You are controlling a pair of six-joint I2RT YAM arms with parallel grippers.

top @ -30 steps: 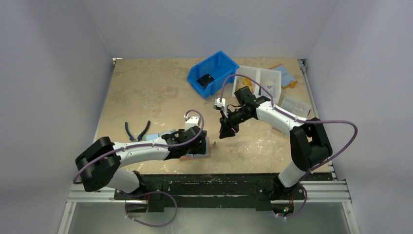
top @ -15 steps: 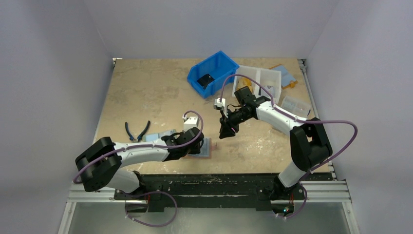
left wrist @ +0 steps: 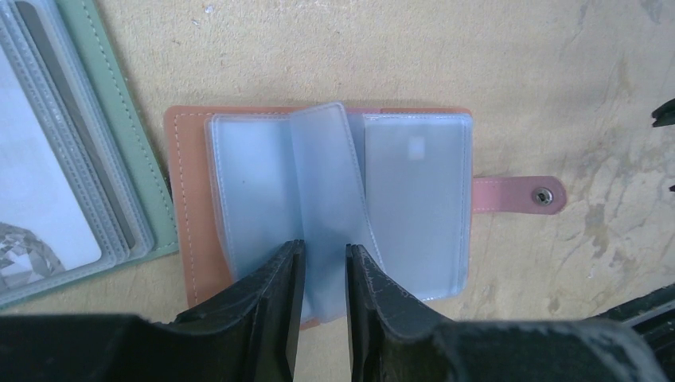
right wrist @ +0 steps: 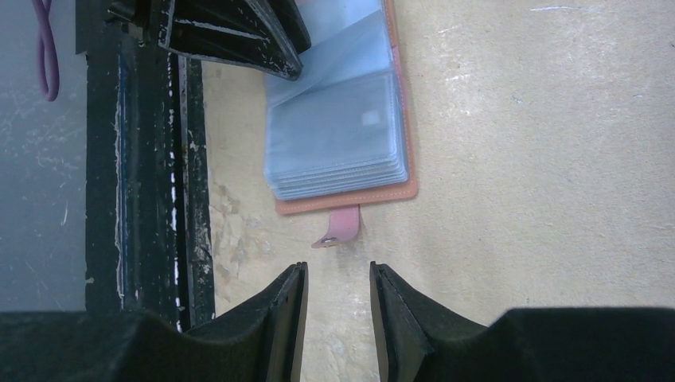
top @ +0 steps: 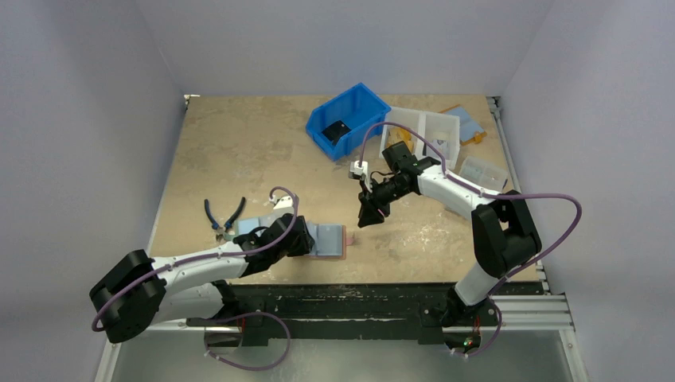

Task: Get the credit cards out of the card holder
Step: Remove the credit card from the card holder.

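From above, I see the card holder (top: 333, 239) lying open on the tabletop (top: 239, 151), near the front edge and roughly midway between the two arm bases. My left pincer (top: 309, 238) sits low at the holder's left side, right against it. My right pincer (top: 368, 216) hangs to the right of the holder and a little further back, well clear of it. Pliers (top: 223, 215) lie to the left, with a pale folder (top: 253, 226) between them and the left arm. A blue bin (top: 348, 119) and a clear compartment box (top: 426, 131) stand at the back.

In the left wrist view the card holder (left wrist: 185, 199) is spread flat with its salmon-brown leather down. Its stack of clear pockets faces up, and its pink snap tab (left wrist: 517, 195) reaches out to the right. One clear sleeve (left wrist: 322, 175) is lifted off the stack and bends toward the camera. Its lower end runs into the narrow gap of the left pincer (left wrist: 321, 253), whose fingers (left wrist: 275, 298) are drawn in on either side and pinch it. I cannot tell whether the pockets hold cards. A green-edged folder (left wrist: 119, 151) lies just beside the holder on the left.

In the right wrist view the right pincer (right wrist: 337, 274) has its jaws apart with only bare tabletop between them, so it grips nothing. Beyond it lies the card holder (right wrist: 338, 135), with the snap tab (right wrist: 344, 225) pointing toward this pincer but apart from it. The left pincer's fingers (right wrist: 239, 36) show at the holder's far end. A black frame rail (right wrist: 147, 199) runs along the left.
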